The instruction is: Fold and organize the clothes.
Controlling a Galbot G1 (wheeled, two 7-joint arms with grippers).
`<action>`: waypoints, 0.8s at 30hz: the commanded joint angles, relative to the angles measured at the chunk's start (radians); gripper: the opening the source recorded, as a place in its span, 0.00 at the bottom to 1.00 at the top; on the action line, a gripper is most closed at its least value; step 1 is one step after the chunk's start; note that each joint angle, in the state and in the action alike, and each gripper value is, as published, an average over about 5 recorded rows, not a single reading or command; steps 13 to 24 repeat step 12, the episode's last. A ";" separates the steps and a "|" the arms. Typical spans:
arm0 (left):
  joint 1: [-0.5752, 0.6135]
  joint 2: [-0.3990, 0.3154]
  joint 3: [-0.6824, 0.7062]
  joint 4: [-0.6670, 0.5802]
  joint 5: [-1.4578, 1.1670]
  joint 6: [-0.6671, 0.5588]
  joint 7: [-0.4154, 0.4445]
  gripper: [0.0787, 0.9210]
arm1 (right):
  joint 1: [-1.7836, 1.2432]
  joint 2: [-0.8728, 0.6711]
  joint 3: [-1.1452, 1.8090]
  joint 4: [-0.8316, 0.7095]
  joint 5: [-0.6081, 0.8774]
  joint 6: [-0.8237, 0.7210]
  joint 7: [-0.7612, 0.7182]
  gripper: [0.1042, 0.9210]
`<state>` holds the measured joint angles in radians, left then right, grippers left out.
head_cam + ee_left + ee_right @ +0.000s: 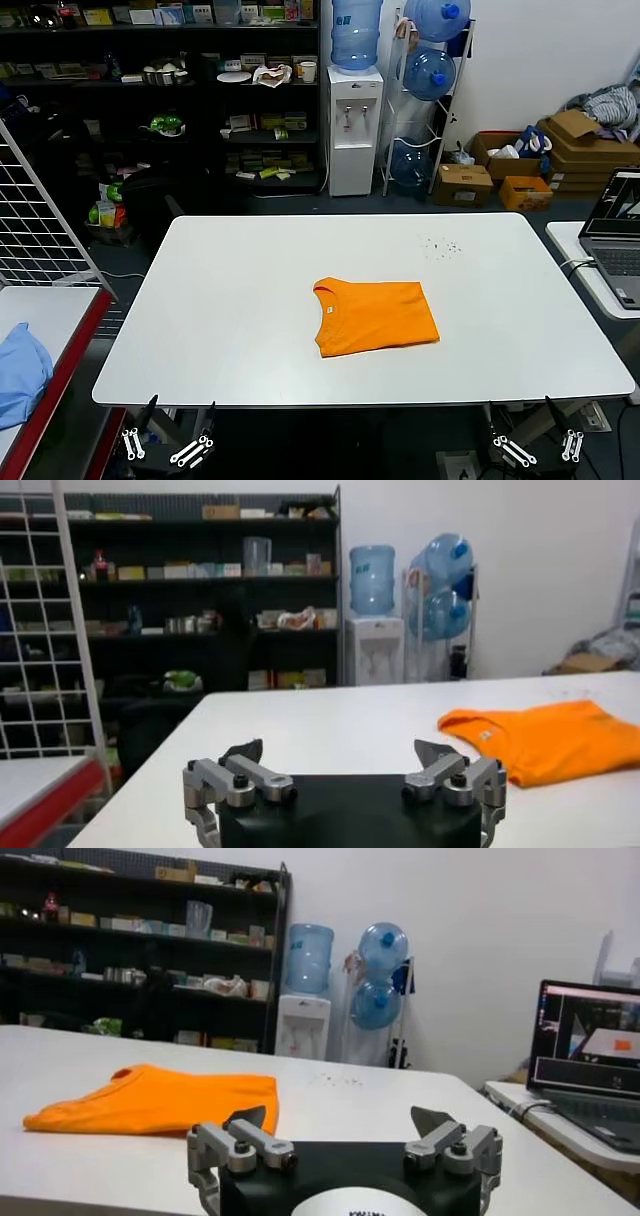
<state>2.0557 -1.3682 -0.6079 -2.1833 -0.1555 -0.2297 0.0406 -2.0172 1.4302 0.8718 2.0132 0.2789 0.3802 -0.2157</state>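
1. In the head view you see the orange T-shirt (376, 317) lying folded into a flat rectangle near the middle of the white table (250, 300), its collar toward your left and the far edge. A patch of small dark specks (440, 248) marks the tabletop beyond the shirt, toward the right. Your left gripper (167, 438) sits low at the table's near edge on the left, and your right gripper (535, 440) sits at the near edge on the right; both are well apart from the shirt. A light blue cloth (20, 375) lies on the separate red-edged table at far left, and a laptop (620, 235) stands open on a side table at right. A water dispenser (355, 120) stands by the dark shelving behind.

2. In the left wrist view your left gripper (340, 763) hovers at the table's edge with its fingers (242, 754) spread wide and nothing between them. The orange T-shirt (545, 740) lies flat on the table beyond, clear of the gripper.

3. In the right wrist view your right gripper (340, 1126) is likewise released, fingers (432, 1121) parted and empty. The orange T-shirt (160, 1101) rests flat on the table ahead, untouched, and the laptop (585, 1058) shows off to one side.
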 commanded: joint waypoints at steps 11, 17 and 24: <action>0.019 -0.009 0.007 -0.042 -0.033 0.155 -0.059 1.00 | -0.002 0.004 -0.002 0.014 -0.006 -0.024 0.002 1.00; 0.020 -0.009 0.007 -0.043 -0.033 0.155 -0.059 1.00 | -0.002 0.004 -0.003 0.013 -0.006 -0.024 0.003 1.00; 0.020 -0.009 0.007 -0.043 -0.033 0.155 -0.059 1.00 | -0.002 0.004 -0.003 0.013 -0.006 -0.024 0.003 1.00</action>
